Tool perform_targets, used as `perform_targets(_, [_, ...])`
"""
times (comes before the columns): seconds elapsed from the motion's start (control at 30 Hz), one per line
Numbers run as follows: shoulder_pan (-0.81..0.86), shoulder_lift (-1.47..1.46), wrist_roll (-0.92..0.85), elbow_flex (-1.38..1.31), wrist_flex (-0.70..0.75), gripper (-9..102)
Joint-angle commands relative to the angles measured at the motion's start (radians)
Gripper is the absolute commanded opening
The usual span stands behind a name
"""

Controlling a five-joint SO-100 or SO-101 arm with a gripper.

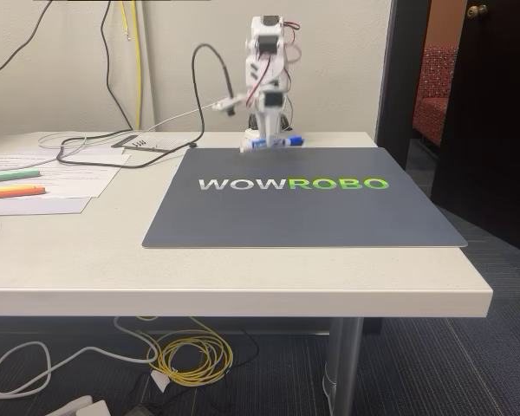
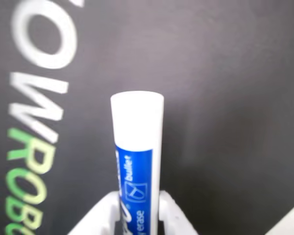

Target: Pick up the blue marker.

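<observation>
The blue marker (image 1: 276, 141) hangs crosswise at the back edge of the dark mat (image 1: 303, 208), its blue cap pointing right in the fixed view. My gripper (image 1: 269, 139) is shut on it from above, under the white arm (image 1: 267, 61). In the wrist view the marker (image 2: 137, 142) sticks up from the bottom edge, a white barrel with a blue label, pinched between my white fingers (image 2: 100, 218). My gripper (image 2: 137, 215) holds it around the label, with the blurred mat (image 2: 225, 98) behind. I cannot tell how high it sits above the mat.
A green highlighter (image 1: 11, 175) and an orange highlighter (image 1: 13, 191) lie on papers (image 1: 61, 169) at the table's left. Cables (image 1: 95, 147) run along the back left. The table's front edge (image 1: 243, 299) and right edge are close to the mat.
</observation>
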Motion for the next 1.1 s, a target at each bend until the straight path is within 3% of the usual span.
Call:
perform_targets(0.0, [-0.023,0.035,0.061,-0.158,0.066,2])
perform_targets(0.43, [-0.034,0.241,0.267,-0.252,-0.021,2])
perform_targets(0.67, [-0.028,0.233,0.316,-0.428,0.049,2])
perform_targets(1.07, [-0.038,0.213,0.365,-0.518,0.032,2])
